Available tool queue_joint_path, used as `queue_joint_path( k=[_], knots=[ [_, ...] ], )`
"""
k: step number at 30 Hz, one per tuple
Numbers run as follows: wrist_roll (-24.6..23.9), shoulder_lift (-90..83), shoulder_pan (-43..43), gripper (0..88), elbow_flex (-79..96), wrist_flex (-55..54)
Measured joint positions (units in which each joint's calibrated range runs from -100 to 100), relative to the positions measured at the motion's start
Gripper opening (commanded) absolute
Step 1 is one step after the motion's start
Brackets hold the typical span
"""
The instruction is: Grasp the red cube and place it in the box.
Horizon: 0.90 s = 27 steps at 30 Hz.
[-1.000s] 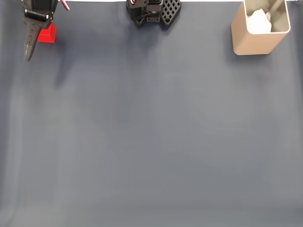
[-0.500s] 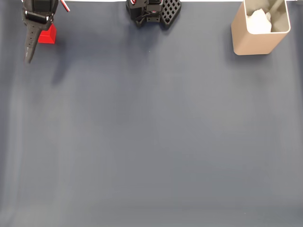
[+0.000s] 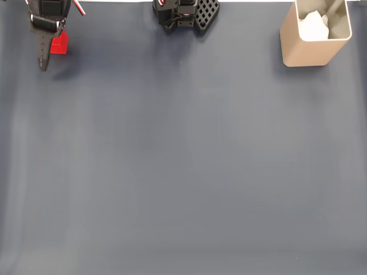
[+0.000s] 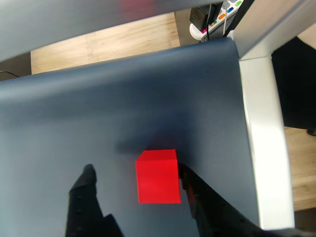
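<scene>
The red cube [image 3: 59, 43] lies on the dark mat at the far left of the back edge in the fixed view. My gripper [image 3: 50, 57] hangs over it, one black finger [image 3: 42, 57] pointing forward just left of the cube. In the wrist view the red cube [image 4: 158, 176] sits between the fingers of my open gripper [image 4: 134, 169]. The right finger [image 4: 202, 200] is close against the cube's side, while the left finger [image 4: 85, 197] stands well apart from it. The beige box [image 3: 304, 48] stands upright in the back right corner, far from the cube.
The arm's black base [image 3: 186, 14] sits at the back edge near the middle. Something white [image 3: 312, 26] lies inside the box. In the wrist view the mat ends at a white table edge [image 4: 256, 123] right of the cube, with wooden floor [image 4: 108, 42] beyond.
The gripper has shifted slightly right and toward the back edge, closing in on the cube and covering more of it. The cube and the box have not moved.
</scene>
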Motion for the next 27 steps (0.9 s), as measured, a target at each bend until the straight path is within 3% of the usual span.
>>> queue_joint_path(
  k=[18,27],
  knots=[
    [2.05,-0.09,-1.35,6.9,0.0,0.97],
    [3.22,-0.09,-2.18,1.3,0.0,1.06]
  ],
)
